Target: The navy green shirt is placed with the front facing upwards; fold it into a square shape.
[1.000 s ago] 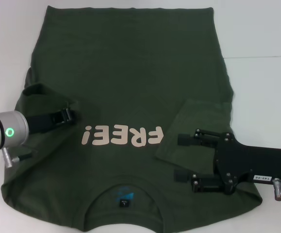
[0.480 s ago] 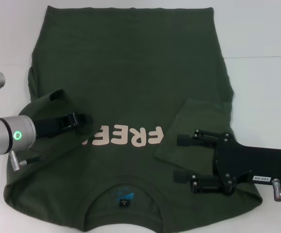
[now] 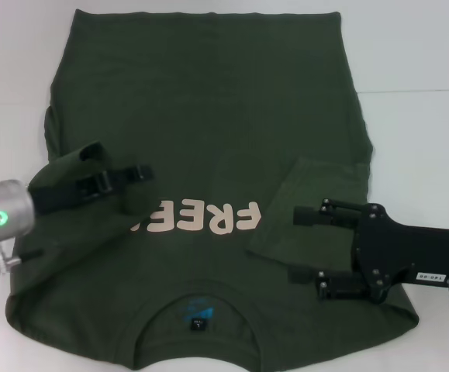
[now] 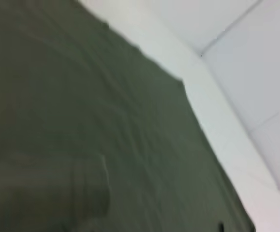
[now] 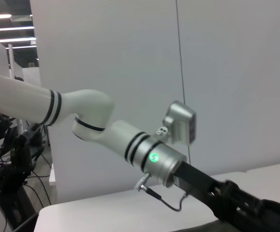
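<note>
Shirt [image 3: 208,116] lies flat on the table [image 3: 426,46], lettering up. Left gripper [image 3: 135,180] is letting go of the left sleeve [image 3: 69,167], folded over the chest. Right gripper [image 3: 302,244] hovers wide apart above the folded right sleeve [image 3: 317,182].

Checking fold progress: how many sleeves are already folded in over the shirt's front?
2. The left sleeve, being let go by the left gripper, lies beside the lettering; the right sleeve lies flat by the right gripper.
</note>
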